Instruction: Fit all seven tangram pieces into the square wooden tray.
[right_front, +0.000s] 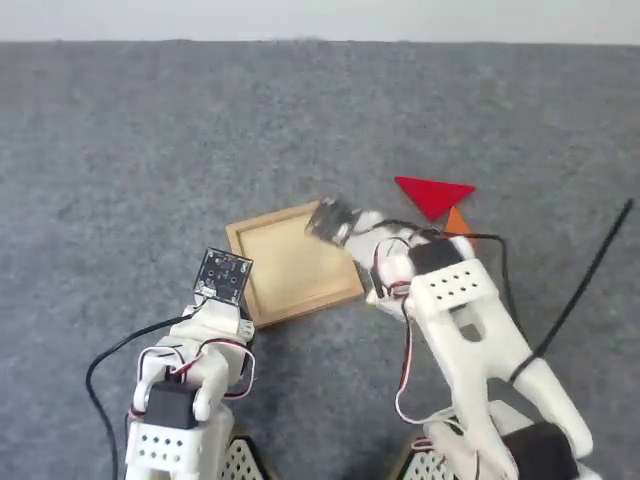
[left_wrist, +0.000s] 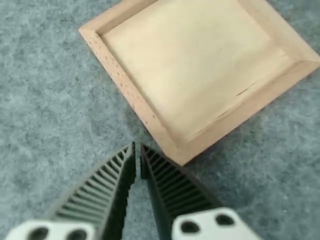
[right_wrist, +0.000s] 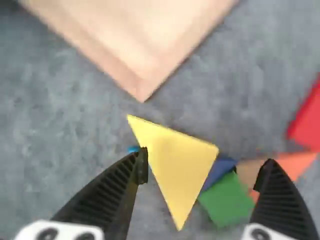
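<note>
The right gripper (right_wrist: 205, 162) is spread wide over a flat yellow triangle (right_wrist: 177, 170), near a corner of the square wooden tray (right_wrist: 132, 75). The left gripper (left_wrist: 137, 150) is pressed together, holding nothing, above rough grey carpet (left_wrist: 45, 110).

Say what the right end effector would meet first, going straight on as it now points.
Probably the yellow triangle, lying just ahead of the open right end effector; depth is unclear.

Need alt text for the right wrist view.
Open right gripper straddles a yellow triangular tangram piece on grey carpet; a green piece, blue piece and orange piece lie beside it. The square wooden tray's corner sits beyond.
</note>
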